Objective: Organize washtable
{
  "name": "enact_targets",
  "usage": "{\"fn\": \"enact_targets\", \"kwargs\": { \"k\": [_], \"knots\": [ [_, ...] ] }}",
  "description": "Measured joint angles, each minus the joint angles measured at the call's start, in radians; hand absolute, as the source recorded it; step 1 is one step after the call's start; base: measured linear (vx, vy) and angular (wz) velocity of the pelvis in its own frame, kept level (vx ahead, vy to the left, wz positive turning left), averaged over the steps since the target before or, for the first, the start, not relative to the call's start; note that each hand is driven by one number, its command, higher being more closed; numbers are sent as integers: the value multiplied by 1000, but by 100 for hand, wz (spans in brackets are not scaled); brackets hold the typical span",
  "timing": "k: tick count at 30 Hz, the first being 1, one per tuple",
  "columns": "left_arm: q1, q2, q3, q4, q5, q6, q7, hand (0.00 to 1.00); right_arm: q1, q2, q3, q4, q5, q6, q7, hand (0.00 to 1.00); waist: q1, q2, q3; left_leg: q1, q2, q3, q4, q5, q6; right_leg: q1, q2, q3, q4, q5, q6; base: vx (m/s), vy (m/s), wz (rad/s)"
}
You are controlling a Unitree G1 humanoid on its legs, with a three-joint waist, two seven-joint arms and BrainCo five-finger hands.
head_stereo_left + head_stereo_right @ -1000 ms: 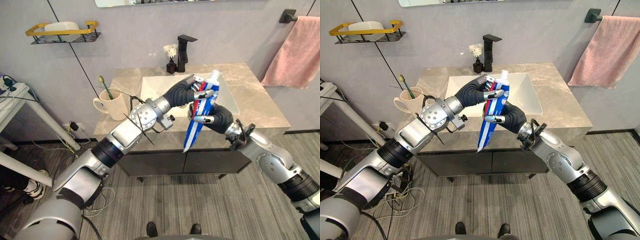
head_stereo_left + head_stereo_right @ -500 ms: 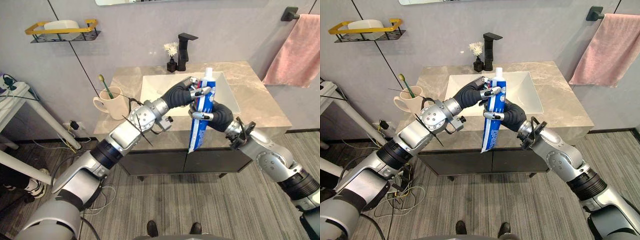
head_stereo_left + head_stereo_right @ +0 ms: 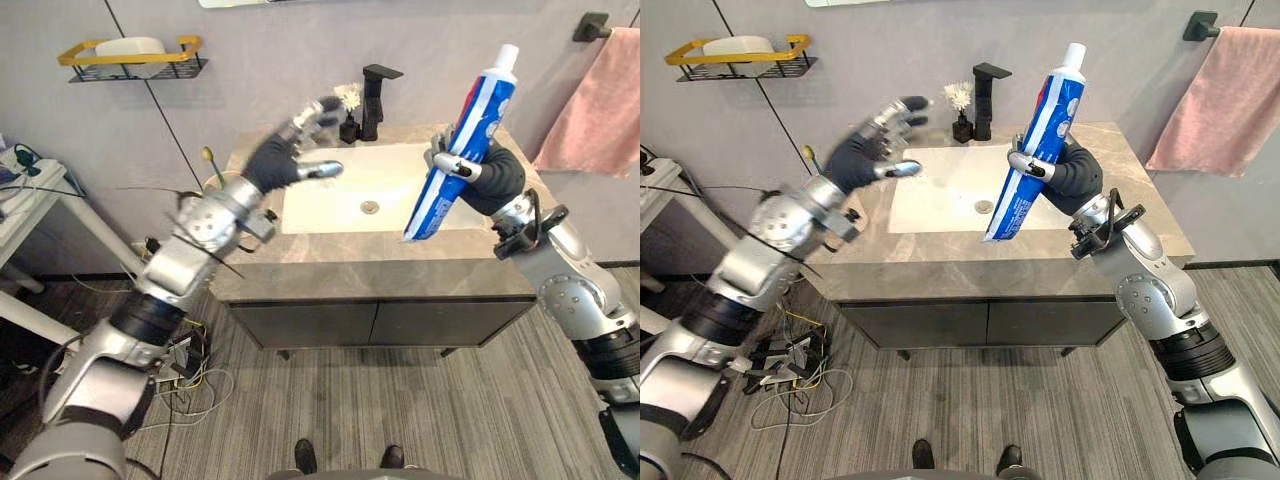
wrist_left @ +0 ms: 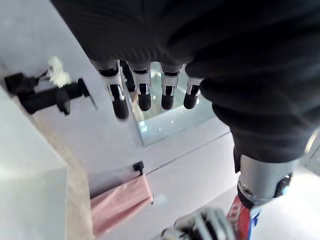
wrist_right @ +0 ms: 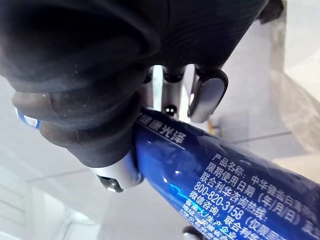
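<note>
1. Right hand [image 3: 484, 176] is clasping the toothpaste tube [image 3: 455, 150] at mid-length, holding it aloft over the counter's [image 3: 350, 265] right side, cap up and tilted.
2. Left hand [image 3: 283, 153] is hovering empty, fingers spread, above the basin's [image 3: 330, 200] left rim.
3. Risk: the grip is sitting mid-tube, leaving a long free tail. A careless swing could clip the faucet [image 3: 376, 90] or the flower vase [image 3: 349, 126] behind.

Faucet [image 3: 378, 90] behind sink [image 3: 335, 195]; towel [image 3: 600, 110] to R.
</note>
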Motion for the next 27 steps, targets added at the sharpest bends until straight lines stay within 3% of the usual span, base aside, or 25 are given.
{"fn": "enact_targets", "kwargs": {
  "k": [8,10,13,17,21,27],
  "knots": [
    [368,-5,395,-94,-58,-38,27,0,31,-38,-6,30,-62,-1,-2,100,65,-3,0,-16,2,-28,0,-2,-3,-1,-5,-28,1,-10,4,11,20,11],
    [464,-86,519,-95,-80,-55,47,0,22,-23,-20,76,-105,-3,-24,100,95,-5,-1,-21,3,-35,0,-3,-4,0,-7,-38,0,-10,4,26,8,11],
    [579,-193,611,-92,-99,-58,60,0,-51,23,-22,167,-162,-4,-58,100,124,-13,-2,-34,1,-49,0,-3,-4,-1,-9,-56,-2,-8,1,34,16,17],
    [657,-317,616,-94,-113,-56,67,0,-243,91,-18,280,-215,-7,-106,100,164,-19,-1,-60,-1,-74,0,3,-4,-15,-9,-82,-6,-8,1,37,11,20],
    [726,-460,605,-102,-125,-48,59,0,-476,149,-9,407,-255,-39,-149,100,200,-26,2,-93,-5,-97,0,13,-1,-30,-8,-112,-14,-8,1,51,7,25],
    [759,-593,560,-101,-124,-32,40,0,-599,229,-11,483,-311,-86,-197,100,215,-28,8,-121,-19,-145,0,26,2,-36,-16,-163,-10,-19,13,61,14,25]
  ]
}}
